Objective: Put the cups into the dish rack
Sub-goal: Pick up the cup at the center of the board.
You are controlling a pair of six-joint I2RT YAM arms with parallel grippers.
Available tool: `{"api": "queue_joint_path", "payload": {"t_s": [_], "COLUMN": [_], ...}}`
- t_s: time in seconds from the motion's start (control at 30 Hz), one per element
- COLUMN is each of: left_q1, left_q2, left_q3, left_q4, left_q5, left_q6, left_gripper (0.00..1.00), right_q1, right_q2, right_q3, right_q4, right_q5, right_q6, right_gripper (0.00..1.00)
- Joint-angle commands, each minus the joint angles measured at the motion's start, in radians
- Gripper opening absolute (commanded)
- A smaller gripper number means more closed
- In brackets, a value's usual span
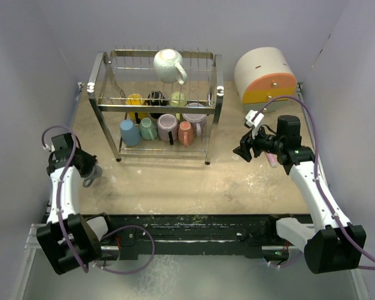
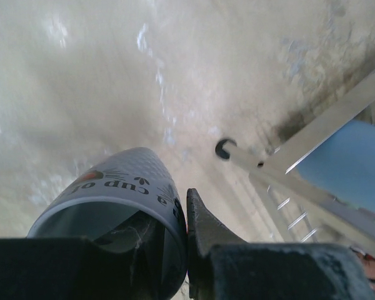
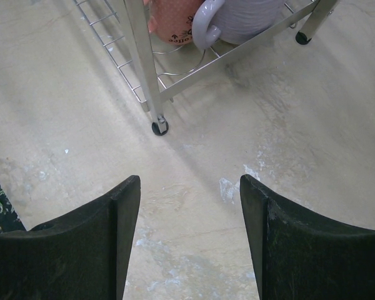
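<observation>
1. Shiny silver two-tier wire dish rack [image 1: 155, 109], white ceramic mug [image 1: 169, 64] on top tier.
2. Assorted coloured ceramic mugs [image 1: 167, 127] on tier below.
3. Left gripper [image 1: 89, 178] on small grey cup [image 1: 94, 170], left of rack.

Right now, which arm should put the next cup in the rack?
Left. The left hand grips a cup beside the rack; the right hand is open and empty.

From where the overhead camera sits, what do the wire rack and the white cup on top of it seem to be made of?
The dish rack looks like polished metal, probably steel: thin silver wires and bars with bright glints. The white cup looks like glazed ceramic: smooth and thick-walled, with a soft sheen, though plastic cannot be ruled out.
</observation>
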Motion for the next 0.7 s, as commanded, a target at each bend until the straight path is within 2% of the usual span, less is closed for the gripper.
{"api": "queue_joint_path", "payload": {"t_s": [0.0,0.13,0.37,0.5,0.67], "left_q1": [-0.043,-0.12,-0.321,-0.367,-0.372], "left_q2": [-0.09,-0.152,-0.237,-0.337,-0.452], "left_q3": [-0.032,-0.035,-0.091,-0.111,-0.121], "left_q4": [-0.068,-0.098,-0.088,-0.114,-0.138], "left_q5": [0.079,0.125,0.194,0.235,0.325], "left_q6": [-0.165,-0.21,-0.393,-0.464,-0.505], "left_gripper": [0.0,0.0,0.0,0.0,0.0], "right_q1": [-0.004,-0.004,-0.004,-0.004,-0.004], "right_q2": [-0.002,-0.01,-0.015,-0.014,-0.004], "right_q3": [0.009,0.009,0.007,0.007,0.012], "right_q4": [0.015,0.014,0.01,0.007,-0.002], "right_q5": [-0.034,-0.034,-0.036,-0.043,-0.052], "right_q6": [-0.021,-0.023,-0.026,-0.029,-0.035], "right_gripper": [0.67,0.67,0.67,0.67,0.67]}}
